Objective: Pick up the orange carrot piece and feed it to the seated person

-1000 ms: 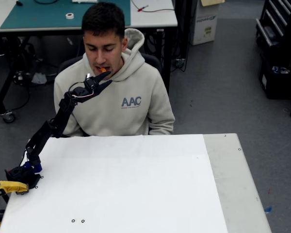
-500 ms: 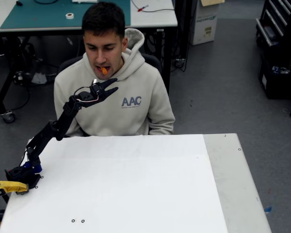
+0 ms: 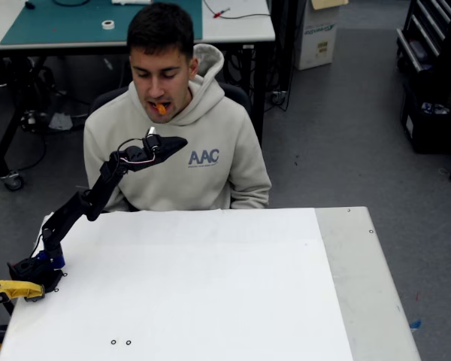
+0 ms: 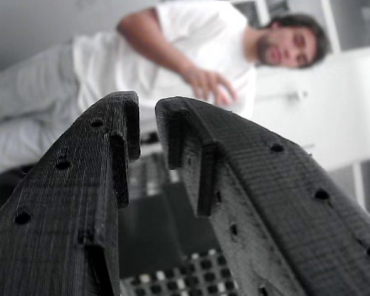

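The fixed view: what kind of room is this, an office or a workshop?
Probably a workshop or lab. A workbench with a green mat stands behind the seated person, cables trail across it, and the floor is smooth, hard and grey.

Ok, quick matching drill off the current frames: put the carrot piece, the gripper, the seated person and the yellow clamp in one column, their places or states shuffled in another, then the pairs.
Column one:
1. orange carrot piece
2. gripper
3. seated person
4. yellow clamp

Column two:
A. behind the far edge of the white table
B. at the arm's base, by the table's left edge in the fixed view
C. in the person's mouth
D. holding nothing, in front of the person's chest, below the chin

Pairs: 1-C, 2-D, 3-A, 4-B
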Controlling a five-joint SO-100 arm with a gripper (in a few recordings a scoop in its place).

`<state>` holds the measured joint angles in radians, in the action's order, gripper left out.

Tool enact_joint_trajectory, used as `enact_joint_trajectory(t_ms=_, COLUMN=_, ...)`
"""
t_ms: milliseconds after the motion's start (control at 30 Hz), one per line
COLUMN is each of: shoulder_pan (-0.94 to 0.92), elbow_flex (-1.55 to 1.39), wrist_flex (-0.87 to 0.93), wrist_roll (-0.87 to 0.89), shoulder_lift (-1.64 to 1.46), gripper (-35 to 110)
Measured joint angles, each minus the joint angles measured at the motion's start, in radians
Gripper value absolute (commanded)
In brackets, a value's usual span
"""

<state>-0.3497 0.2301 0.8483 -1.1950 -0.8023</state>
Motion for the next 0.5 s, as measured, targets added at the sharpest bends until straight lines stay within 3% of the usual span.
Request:
enact_joint_trajectory(t_ms=200, shoulder_pan=-0.005, elbow_flex=-0.178, wrist_flex=0.000, wrist_roll=0.195, shoulder_lift=-0.055, gripper=-3)
enact_joint_trajectory(t_ms=500, shoulder_pan=-0.006, elbow_flex=-0.644, wrist_flex=0.000, wrist_roll=0.558, shoulder_lift=-0.423, gripper=-3)
